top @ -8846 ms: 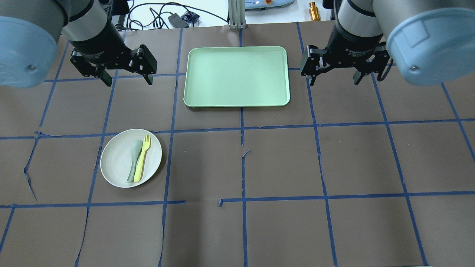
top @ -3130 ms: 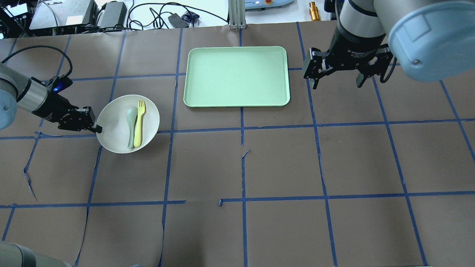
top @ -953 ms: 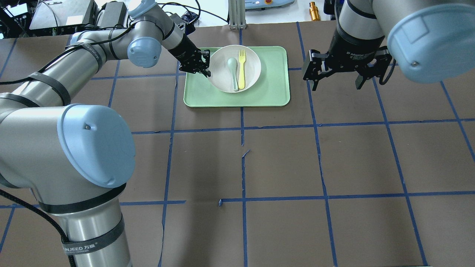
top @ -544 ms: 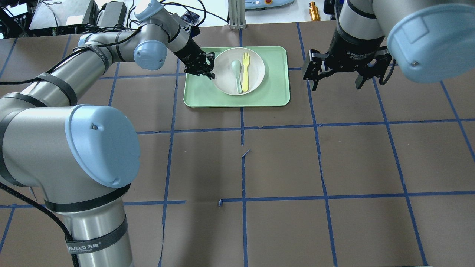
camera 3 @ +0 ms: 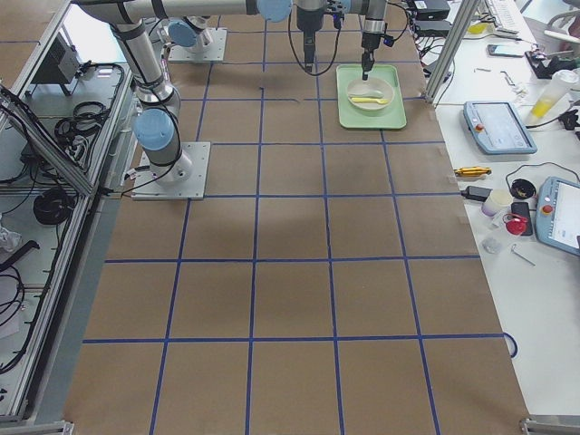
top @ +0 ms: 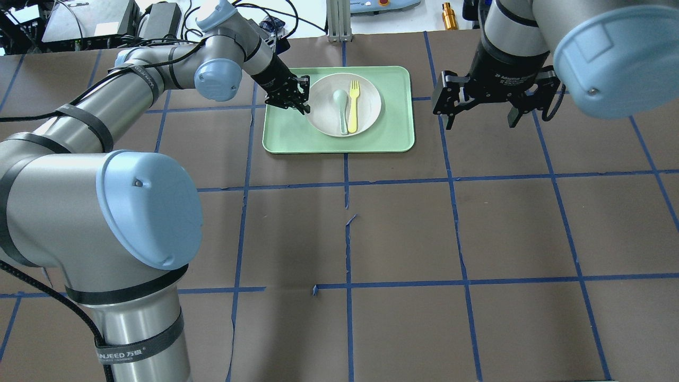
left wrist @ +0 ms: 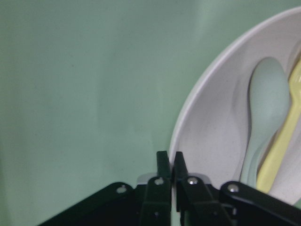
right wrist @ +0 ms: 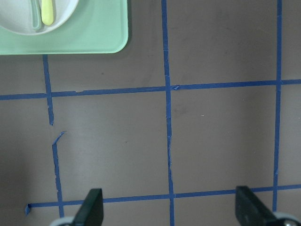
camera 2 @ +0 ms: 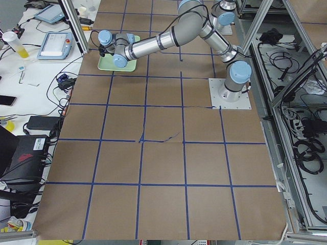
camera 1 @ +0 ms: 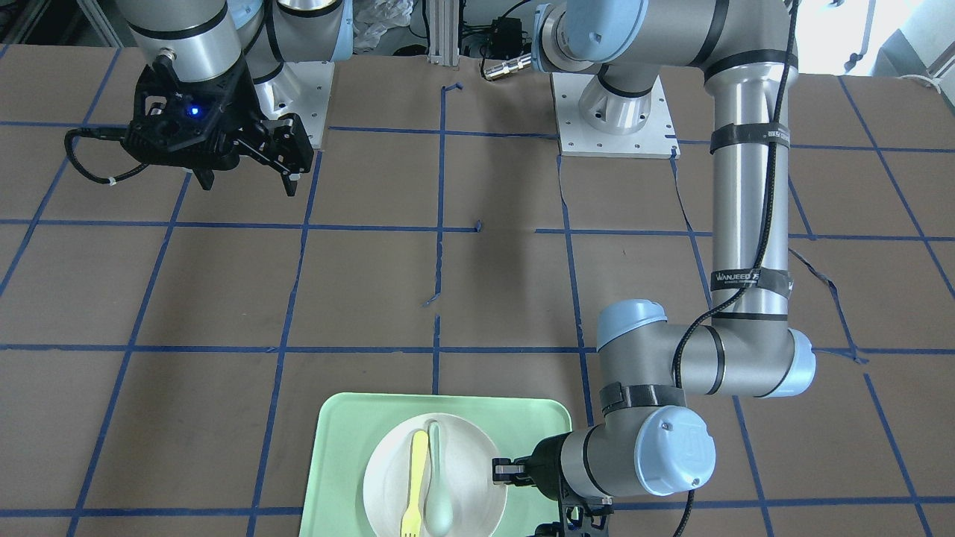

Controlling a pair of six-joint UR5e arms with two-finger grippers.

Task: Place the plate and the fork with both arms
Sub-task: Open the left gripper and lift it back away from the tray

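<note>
The off-white plate sits low over the middle of the pale green tray. The yellow fork lies in it beside a grey-green spoon. My left gripper is starting to open at the plate's left rim. The left wrist view shows its fingers close together at the rim of the plate. My right gripper is open and empty above the table, right of the tray. In the front view the plate and fork are at the bottom, with the left gripper beside them.
The tray stands at the far middle of the brown table marked with blue tape lines. Cables, boxes and a brass part lie beyond the far edge. The right wrist view shows the tray's corner and bare table below.
My left arm carried the plate with fork and spoon from the table's left to the tray, and in the last second moved it slightly right and lower. The right arm barely moved.
</note>
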